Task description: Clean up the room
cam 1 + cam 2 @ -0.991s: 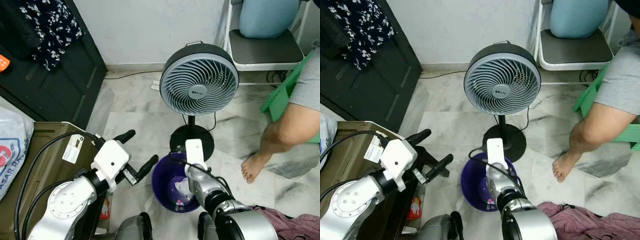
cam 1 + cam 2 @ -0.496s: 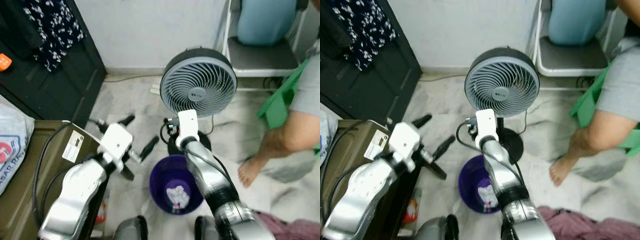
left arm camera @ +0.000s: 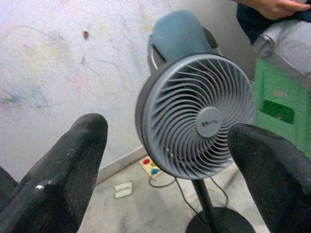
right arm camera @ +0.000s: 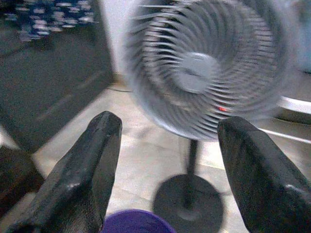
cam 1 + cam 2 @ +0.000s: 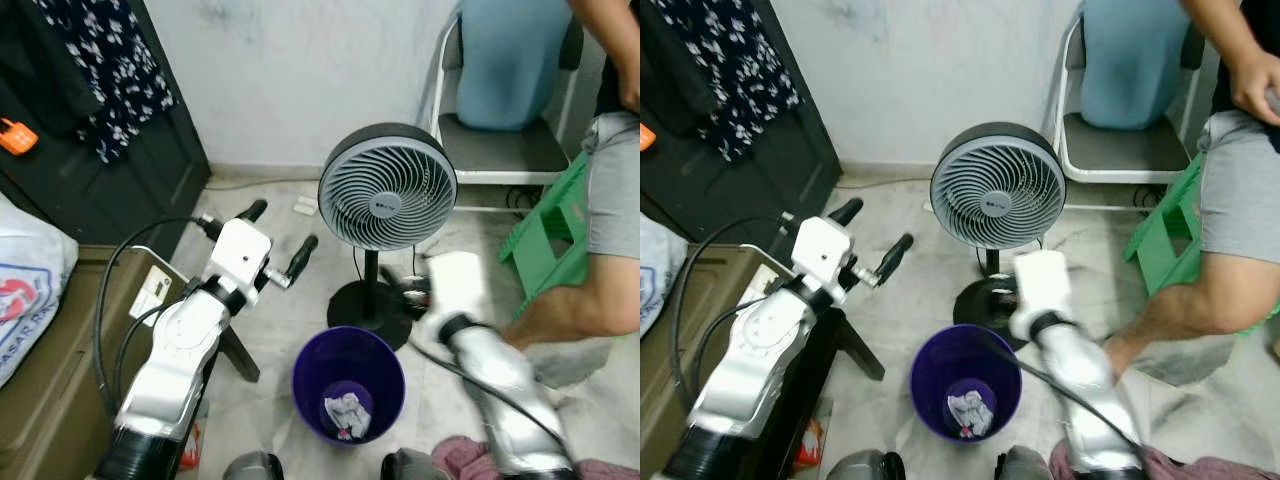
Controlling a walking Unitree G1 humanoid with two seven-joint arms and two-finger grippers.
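My left gripper (image 5: pixel 278 240) is raised at my left side, fingers spread wide with nothing between them; its wrist view frames the standing fan (image 3: pixel 199 119) in the gap. My right gripper (image 4: pixel 165 174) is likewise wide open and empty, its arm (image 5: pixel 490 375) lifted beside the fan's base and blurred — both hands are free because no item is in hand. The purple bin (image 5: pixel 348 385) stands on the marble floor directly before my feet, placed where a drop from either hand would land in it; crumpled white waste (image 5: pixel 345 410) already lies at its bottom. The fan stands just behind the bin, its round base near the rim. Remaining clutter, as I judge it: small scraps (image 5: pixel 304 206) by the wall behind the fan, and pink cloth (image 5: pixel 1200 468) at my right foot. A person's leg (image 5: pixel 1185 300) stands to my right, beside a green stool (image 5: pixel 550 235) — reaching there calls for care
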